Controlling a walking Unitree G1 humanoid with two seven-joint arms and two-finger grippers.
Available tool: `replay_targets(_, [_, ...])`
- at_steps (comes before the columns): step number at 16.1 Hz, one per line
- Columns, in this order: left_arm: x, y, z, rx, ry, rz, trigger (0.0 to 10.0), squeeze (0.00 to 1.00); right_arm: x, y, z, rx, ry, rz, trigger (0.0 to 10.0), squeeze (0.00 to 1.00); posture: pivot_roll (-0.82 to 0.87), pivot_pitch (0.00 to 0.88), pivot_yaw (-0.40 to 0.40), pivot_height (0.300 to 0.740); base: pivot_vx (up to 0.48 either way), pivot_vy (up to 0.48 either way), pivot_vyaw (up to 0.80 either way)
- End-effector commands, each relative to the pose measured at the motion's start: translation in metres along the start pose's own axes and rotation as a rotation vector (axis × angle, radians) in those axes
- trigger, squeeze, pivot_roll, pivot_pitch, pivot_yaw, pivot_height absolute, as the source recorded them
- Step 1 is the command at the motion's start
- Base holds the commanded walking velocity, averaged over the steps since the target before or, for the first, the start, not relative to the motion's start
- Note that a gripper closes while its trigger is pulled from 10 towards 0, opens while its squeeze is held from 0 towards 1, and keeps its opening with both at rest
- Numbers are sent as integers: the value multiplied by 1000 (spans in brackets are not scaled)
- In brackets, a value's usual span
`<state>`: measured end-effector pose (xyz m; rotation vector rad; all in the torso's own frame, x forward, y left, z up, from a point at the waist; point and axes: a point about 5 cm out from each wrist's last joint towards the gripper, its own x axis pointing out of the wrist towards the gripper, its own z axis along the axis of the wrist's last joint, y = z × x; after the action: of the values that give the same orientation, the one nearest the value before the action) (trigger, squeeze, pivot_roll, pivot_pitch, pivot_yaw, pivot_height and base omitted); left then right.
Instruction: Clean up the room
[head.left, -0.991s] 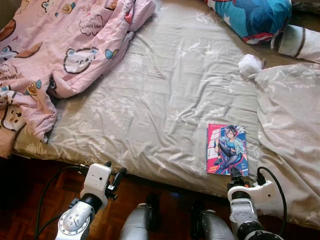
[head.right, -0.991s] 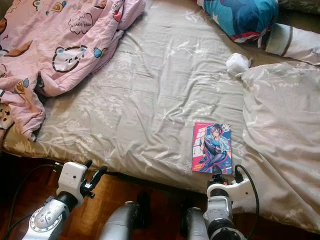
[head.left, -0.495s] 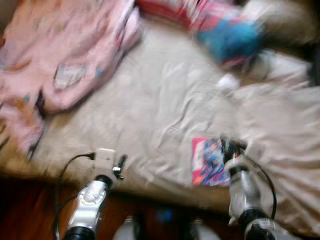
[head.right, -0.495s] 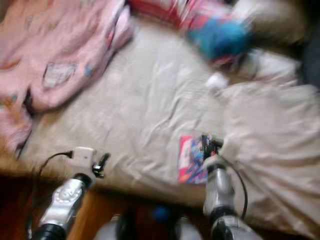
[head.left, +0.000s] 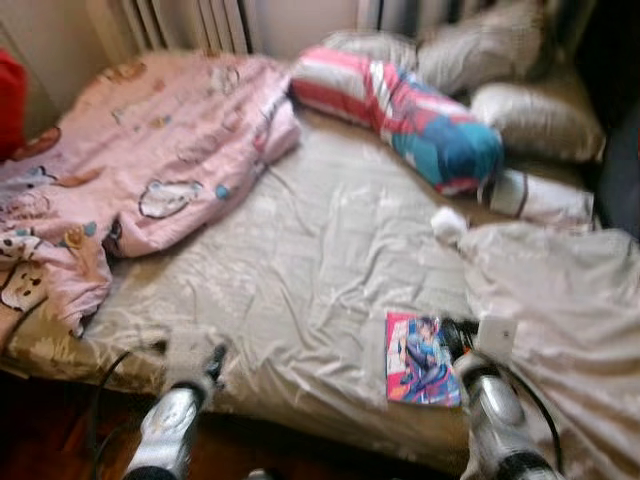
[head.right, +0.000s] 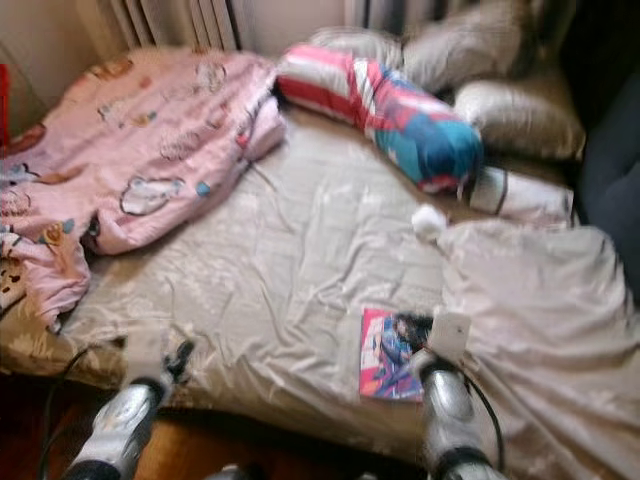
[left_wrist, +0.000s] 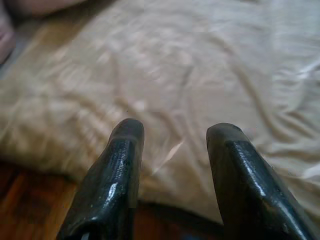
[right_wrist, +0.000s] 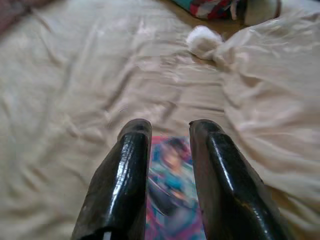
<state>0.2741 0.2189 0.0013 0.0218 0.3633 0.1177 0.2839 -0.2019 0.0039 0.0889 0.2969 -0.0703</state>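
A pink and blue comic book (head.left: 420, 357) lies flat on the grey bed sheet (head.left: 330, 250) near the bed's front edge. My right gripper (right_wrist: 169, 131) hovers well above the book, open, nothing between its fingers; the book (right_wrist: 172, 185) shows below them. My left gripper (left_wrist: 172, 132) is open too, held over the sheet at the front edge of the bed, well left of the book. A small white crumpled ball (head.left: 448, 222) sits on the sheet beyond the book.
A pink bear-print blanket (head.left: 130, 180) is heaped at the left of the bed. A striped and blue bolster (head.left: 410, 110) and grey pillows (head.left: 530, 115) lie at the back right. A grey duvet (head.left: 570, 300) is bunched at the right. Dark wood floor (head.left: 50, 440) runs below the bed.
The camera has tilted up, bringing the head of the bed into view. My right gripper has risen from the book's near end.
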Motion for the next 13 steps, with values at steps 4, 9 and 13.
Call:
replay_targets(4, [-15,12,-37,-39,154,81,10000,0,-6,-5,-16,-156,112,51,10000,0,65,41,-62,740,0,0,0])
replay_targets(9, [-23,4,-61,-10,316,48,10000,0,-22,-2,-51,-83,305,-24,10000,0,77,21,-47,740,0,0,0])
replay_targets(13, [-27,0,-68,14,370,27,10000,0,-37,0,-73,-74,413,-31,10000,0,99,20,-40,740,0,0,0])
